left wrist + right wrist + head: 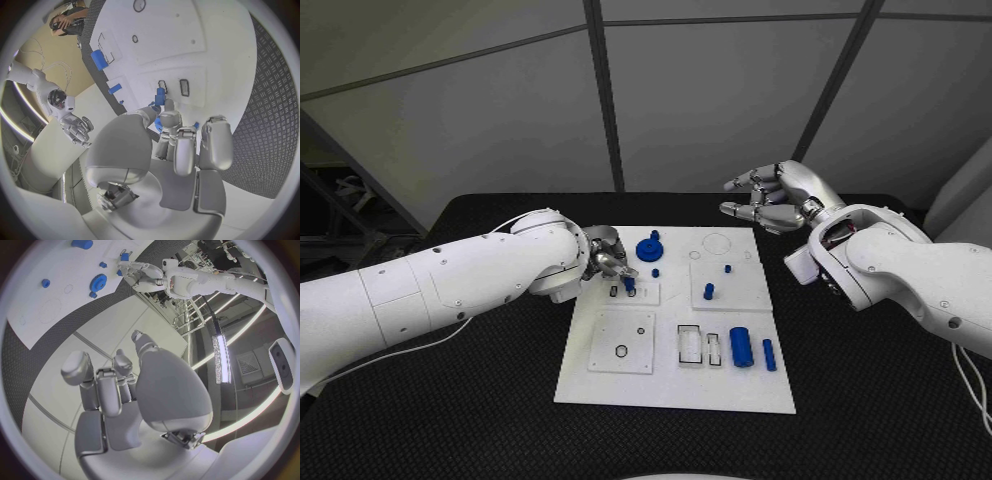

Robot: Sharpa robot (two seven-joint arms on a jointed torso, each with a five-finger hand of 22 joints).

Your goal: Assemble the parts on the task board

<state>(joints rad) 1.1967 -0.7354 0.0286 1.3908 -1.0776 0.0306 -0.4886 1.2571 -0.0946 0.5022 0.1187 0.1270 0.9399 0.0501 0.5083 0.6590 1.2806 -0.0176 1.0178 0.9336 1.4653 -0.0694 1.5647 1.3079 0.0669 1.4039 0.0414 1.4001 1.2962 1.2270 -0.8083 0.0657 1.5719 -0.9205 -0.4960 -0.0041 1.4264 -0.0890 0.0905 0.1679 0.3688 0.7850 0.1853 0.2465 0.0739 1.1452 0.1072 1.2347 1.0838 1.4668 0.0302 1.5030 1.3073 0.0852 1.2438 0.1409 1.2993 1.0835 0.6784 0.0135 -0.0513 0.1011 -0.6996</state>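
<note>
Left robot hand [607, 262] pinching a small blue part [629, 284] upright just above task board [678, 395] slot, frame centre-left; right robot hand [776, 198] open, empty, well apart upper right.

Left hand [607, 262] covers task board [733, 385] left edge near far corner; small blue part [629, 284] at fingertips partly hidden, grip unclear. Task board cut off in right wrist view.

Black table [444, 400], pale panelled walls [473, 110] with dark seams
</note>
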